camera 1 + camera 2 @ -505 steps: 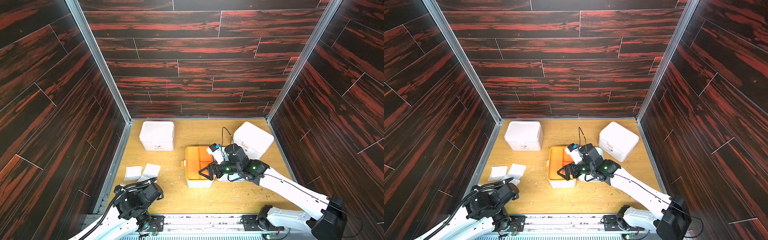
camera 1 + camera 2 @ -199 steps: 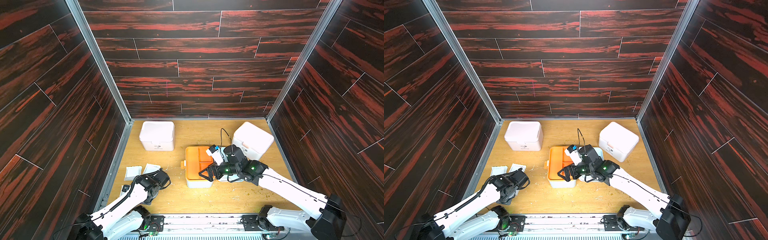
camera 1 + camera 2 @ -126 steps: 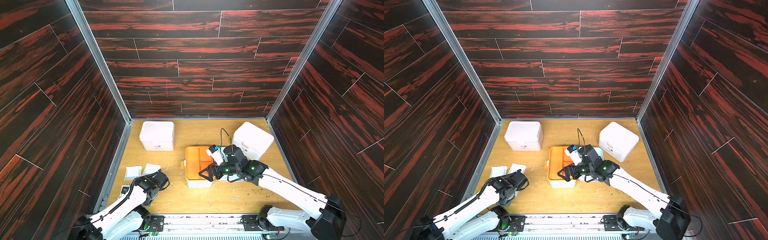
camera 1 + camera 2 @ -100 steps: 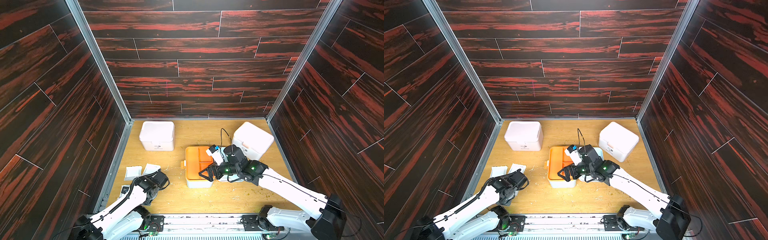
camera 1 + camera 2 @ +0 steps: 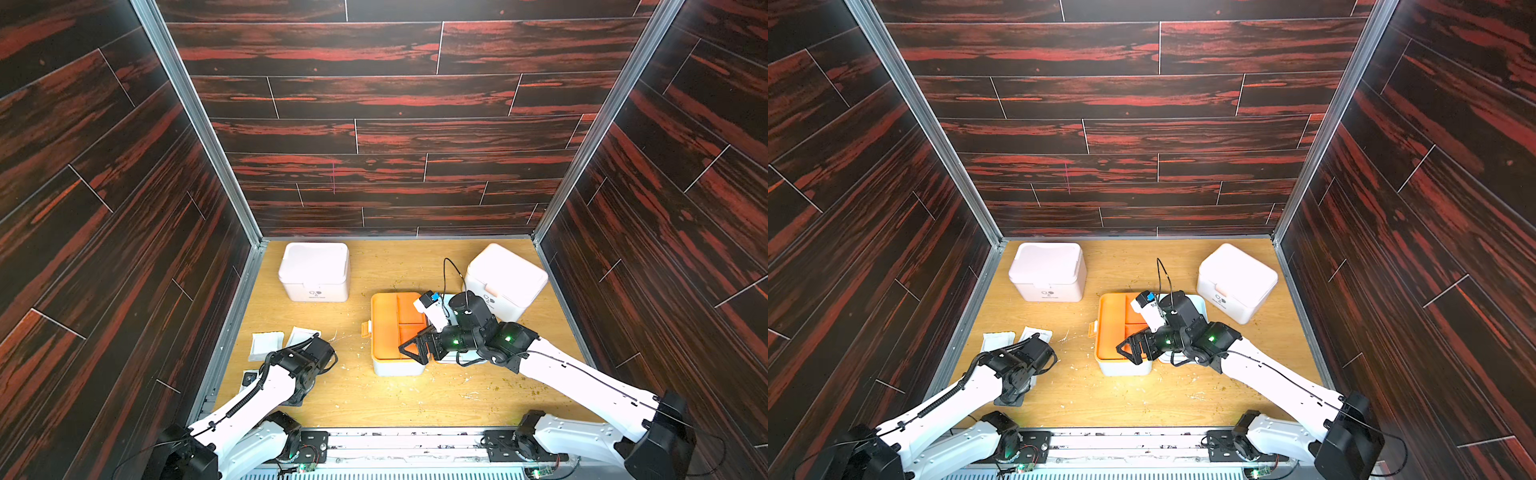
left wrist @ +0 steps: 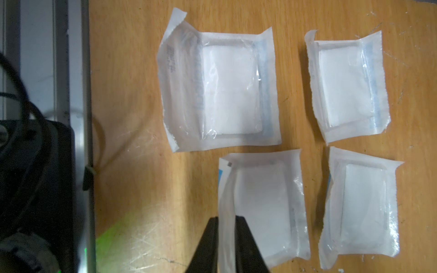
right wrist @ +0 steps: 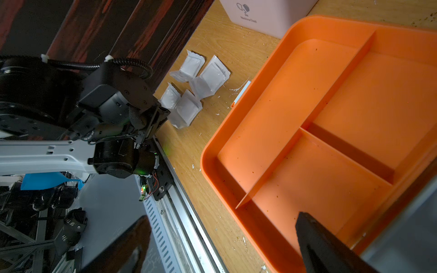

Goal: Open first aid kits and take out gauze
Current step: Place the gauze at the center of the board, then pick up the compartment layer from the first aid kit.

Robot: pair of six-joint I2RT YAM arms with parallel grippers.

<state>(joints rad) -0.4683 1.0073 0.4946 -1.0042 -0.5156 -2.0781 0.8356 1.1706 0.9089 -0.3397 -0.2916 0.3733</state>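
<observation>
Gauze [image 6: 262, 208] beside the open kit [image 5: 397, 369] looks light, soft, slippery; pinch a sealed edge. Left hand [image 6: 226, 221] straddles one edge, whether pinching I cannot tell; right hand [image 5: 411, 351] spread over the kit.

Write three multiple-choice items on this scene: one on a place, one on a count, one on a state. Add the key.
1. Where do the gauze packets lie?
A. in the orange tray
B. on the table
C. on a closed lid

2. How many packets are out?
A. two
B. six
C. four

3. The two pale pink kits are:
A. shut
B. open
C. tipped over

Key:
1 B, the left wrist view shows them flat on the bare wood.
2 C, that view shows four separate packets.
3 A, both lids sit down on their boxes in both top views.
</observation>
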